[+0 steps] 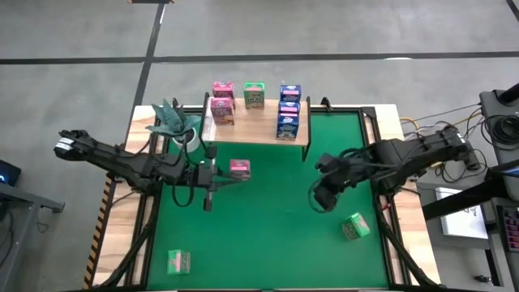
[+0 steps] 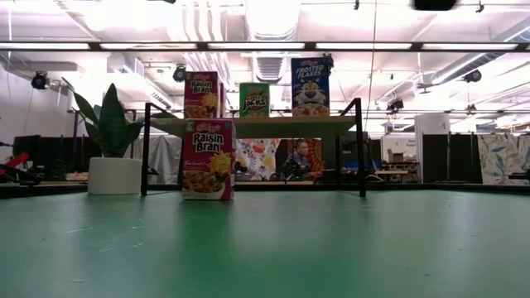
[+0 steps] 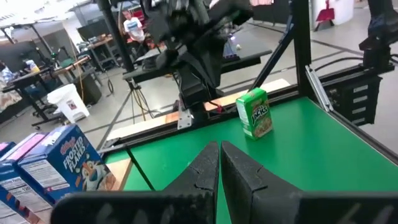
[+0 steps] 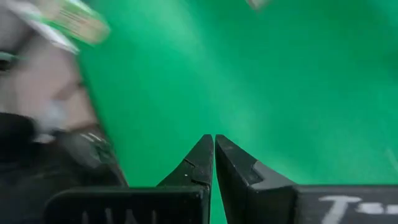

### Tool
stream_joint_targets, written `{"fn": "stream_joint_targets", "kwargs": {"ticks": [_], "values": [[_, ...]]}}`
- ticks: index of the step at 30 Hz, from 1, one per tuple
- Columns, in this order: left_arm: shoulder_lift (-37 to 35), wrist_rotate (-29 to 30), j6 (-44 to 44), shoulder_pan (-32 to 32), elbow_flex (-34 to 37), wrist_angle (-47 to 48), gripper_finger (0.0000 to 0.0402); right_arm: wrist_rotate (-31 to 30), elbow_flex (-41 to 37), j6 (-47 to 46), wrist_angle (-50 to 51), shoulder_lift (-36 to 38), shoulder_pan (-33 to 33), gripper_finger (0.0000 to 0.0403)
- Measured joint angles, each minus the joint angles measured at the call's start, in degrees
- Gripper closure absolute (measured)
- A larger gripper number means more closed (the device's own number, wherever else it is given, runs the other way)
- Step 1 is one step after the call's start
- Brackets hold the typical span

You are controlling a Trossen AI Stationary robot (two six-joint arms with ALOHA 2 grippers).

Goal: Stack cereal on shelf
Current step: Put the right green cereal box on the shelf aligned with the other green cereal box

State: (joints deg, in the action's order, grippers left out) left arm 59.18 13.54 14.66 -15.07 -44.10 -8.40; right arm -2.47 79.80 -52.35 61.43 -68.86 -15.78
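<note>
The light-wood shelf (image 1: 255, 130) stands at the mat's far edge. On it are two pink (image 1: 222, 111), one green (image 1: 254, 95) and three blue cereal boxes (image 1: 288, 113). One pink box (image 1: 239, 168) stands upright on the mat in front of the shelf (image 2: 207, 159). Two green boxes lie on the mat, near right (image 1: 354, 226) and near left (image 1: 178, 261). My left gripper (image 1: 242, 181) is shut and empty just on the near side of the pink box (image 3: 219, 155). My right gripper (image 1: 319, 201) is shut and empty over the mat's right half (image 4: 214, 146).
A potted plant (image 1: 173, 120) stands at the shelf's left end. The green mat (image 1: 268, 243) is bare across its middle. Black frame bars (image 1: 144, 219) run along both sides of the table. A person (image 2: 296, 159) sits in the room behind the table.
</note>
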Motion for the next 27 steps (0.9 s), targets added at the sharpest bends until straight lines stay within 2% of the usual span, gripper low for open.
{"fn": "stream_joint_targets", "kwargs": {"ticks": [4,7,14,21,24,27], "values": [[0.09,-0.02,0.22,0.0,-0.02,0.87,0.0402,7.14,4.78,-15.94,20.36,-5.16,-2.27,0.0394],[0.02,-0.01,0.24,0.0,-0.02,1.19,0.0402,12.45,5.22,-23.28,26.89,-7.44,-5.91,0.0394],[-0.08,0.0,0.24,0.0,-0.04,1.93,0.0402,14.47,2.1,-36.93,23.03,-7.94,-15.84,0.0394],[-0.09,-0.02,0.24,0.0,-0.07,1.92,0.0402,11.53,-2.04,-49.23,21.76,-7.78,-24.78,0.0393],[-0.11,0.0,0.24,0.0,-0.09,1.92,0.0402,11.46,-3.03,-53.17,21.47,-7.67,-26.58,0.0378],[-0.11,-0.01,0.24,0.0,-0.09,1.93,0.0402,11.29,-3.95,-54.6,21.33,-7.34,-27.39,0.0344]]}}
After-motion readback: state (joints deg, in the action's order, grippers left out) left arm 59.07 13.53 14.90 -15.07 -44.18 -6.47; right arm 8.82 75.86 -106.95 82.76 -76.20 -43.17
